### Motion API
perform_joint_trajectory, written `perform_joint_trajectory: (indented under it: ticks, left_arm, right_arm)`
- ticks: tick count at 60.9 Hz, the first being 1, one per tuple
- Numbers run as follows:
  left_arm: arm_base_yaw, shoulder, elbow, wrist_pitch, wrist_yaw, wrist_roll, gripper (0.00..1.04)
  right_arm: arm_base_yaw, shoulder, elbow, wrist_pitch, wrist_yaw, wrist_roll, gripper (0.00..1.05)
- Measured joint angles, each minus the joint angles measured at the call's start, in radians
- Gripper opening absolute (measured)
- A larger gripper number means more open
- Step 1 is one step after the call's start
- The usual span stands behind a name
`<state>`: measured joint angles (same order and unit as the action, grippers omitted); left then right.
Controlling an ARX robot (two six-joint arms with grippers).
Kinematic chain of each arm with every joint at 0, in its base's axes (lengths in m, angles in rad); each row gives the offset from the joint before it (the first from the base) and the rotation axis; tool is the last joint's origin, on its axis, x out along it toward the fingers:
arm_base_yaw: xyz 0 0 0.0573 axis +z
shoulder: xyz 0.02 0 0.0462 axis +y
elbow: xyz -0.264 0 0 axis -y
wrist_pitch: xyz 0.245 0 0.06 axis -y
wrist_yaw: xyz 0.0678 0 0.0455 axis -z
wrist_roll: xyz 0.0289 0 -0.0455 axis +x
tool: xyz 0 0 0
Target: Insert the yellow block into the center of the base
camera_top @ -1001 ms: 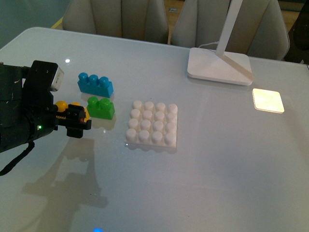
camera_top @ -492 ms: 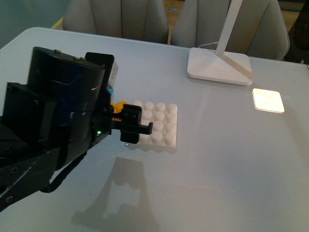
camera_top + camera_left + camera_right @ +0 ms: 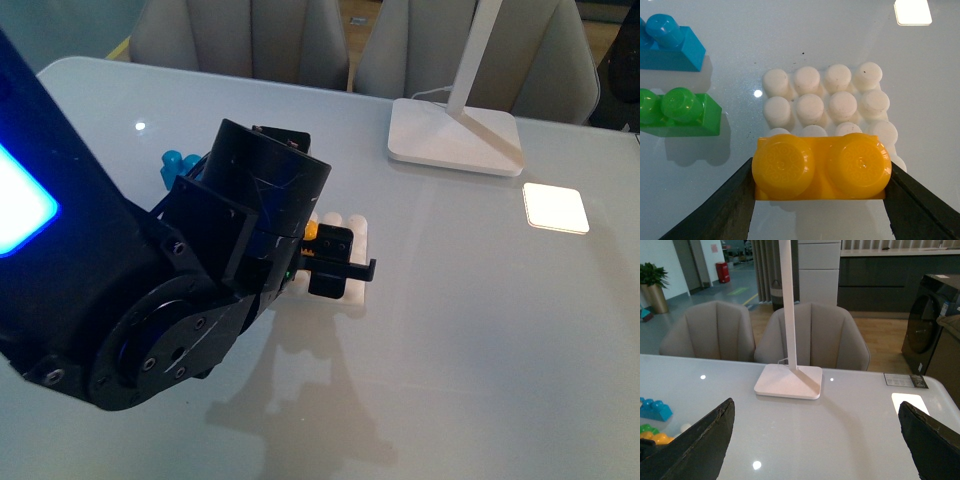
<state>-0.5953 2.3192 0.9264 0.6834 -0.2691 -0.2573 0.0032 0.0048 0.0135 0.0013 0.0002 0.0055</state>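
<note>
In the front view your left arm reaches in over the left side of the table (image 3: 500, 330) and its left claw (image 3: 335, 262) hangs right over the base (image 3: 358, 228), hiding most of it. Only a few white studs show past the black fingers. A sliver of the yellow block (image 3: 311, 230) peeks out inside the claw, above the base. The tip of the blue brick (image 3: 177, 161) shows to the left of the base, behind the arm. The lamp foot (image 3: 455, 135) stands beyond the base and to its right, and the glowing patch (image 3: 554, 207) lies well to the right of the base. In the left wrist view you can see the grip clearly: the two fingers are closed onto the short ends of the yellow block, which sits level with both studs facing up. It hangs over the edge row of the base, short of the middle studs, and you cannot tell whether it touches the studs beneath. The green brick (image 3: 677, 112) lies just off one side of the base, and the blue brick lies on that same side, a little further off. In the right wrist view your right claw (image 3: 815, 450) is spread wide with nothing in it, held above the table and pointing toward the lamp foot and the chairs (image 3: 810, 335) behind it.
</note>
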Motion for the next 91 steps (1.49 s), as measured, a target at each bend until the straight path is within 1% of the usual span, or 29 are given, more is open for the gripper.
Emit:
perform_joint_trajectory:
  ticks: [16, 41, 91]
  left_arm:
    - [-0.007, 0.045, 0.087, -0.047, -0.018, 0.000, 0.63]
    - [-0.025, 0.089, 0.160, -0.083, -0.025, 0.000, 0.63]
    - [-0.029, 0.141, 0.206, -0.108, -0.039, -0.007, 0.63]
  right_arm:
    - [0.000, 0.000, 0.000, 0.000, 0.000, 0.000, 0.96]
    - [0.000, 0.000, 0.000, 0.000, 0.000, 0.000, 0.96]
    - [0.000, 0.000, 0.000, 0.000, 0.000, 0.000, 0.96]
